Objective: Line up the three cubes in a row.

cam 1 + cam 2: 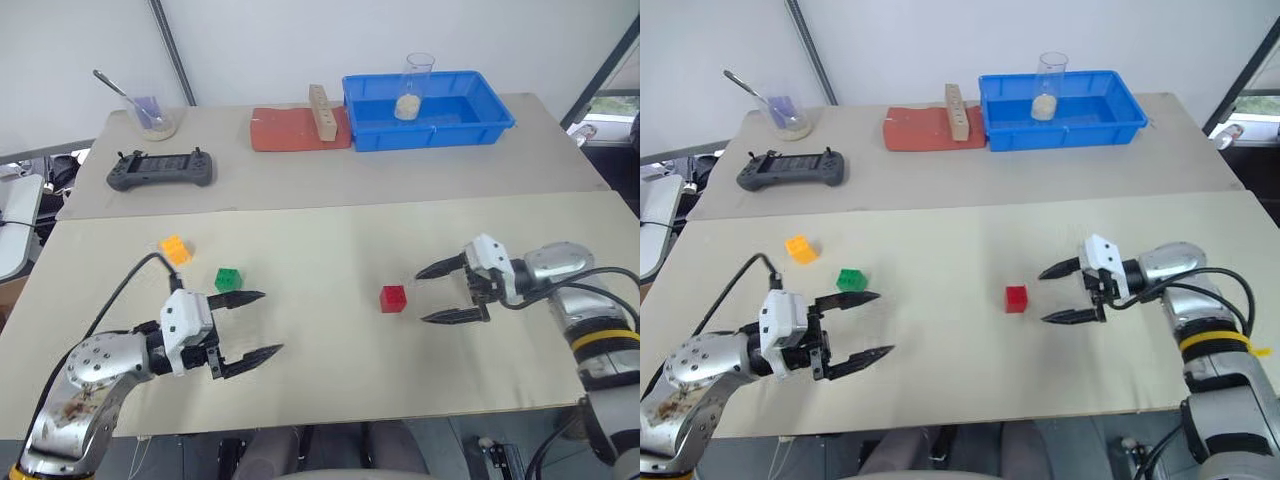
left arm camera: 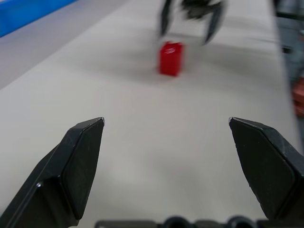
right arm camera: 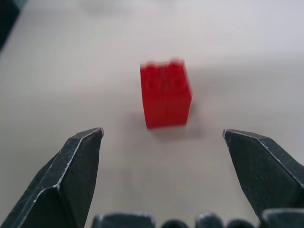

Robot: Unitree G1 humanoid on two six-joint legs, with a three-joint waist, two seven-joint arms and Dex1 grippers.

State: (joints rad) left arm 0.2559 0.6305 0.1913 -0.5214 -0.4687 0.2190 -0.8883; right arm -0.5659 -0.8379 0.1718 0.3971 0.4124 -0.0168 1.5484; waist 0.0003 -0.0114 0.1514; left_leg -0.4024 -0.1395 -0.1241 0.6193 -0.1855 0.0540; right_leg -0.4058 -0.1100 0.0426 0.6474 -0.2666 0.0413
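Pale tan tabletop [image 1: 330,350] carries everything. Right gripper [image 1: 436,293] stands with its jaws spread wide and nothing between them, pointing at the red cube [image 1: 393,298], which sits on the table just beside its fingertips, apart from them. Left gripper [image 1: 261,324] also has its jaws wide and bare; the green cube [image 1: 228,279] sits just beyond its upper finger, and the orange-yellow cube [image 1: 176,249] near that, farther back and to the left. Well behind lie a black handheld controller [image 1: 160,169], a red mat [image 1: 290,129] bearing a tan wooden block [image 1: 321,112], and a blue bin [image 1: 480,125].
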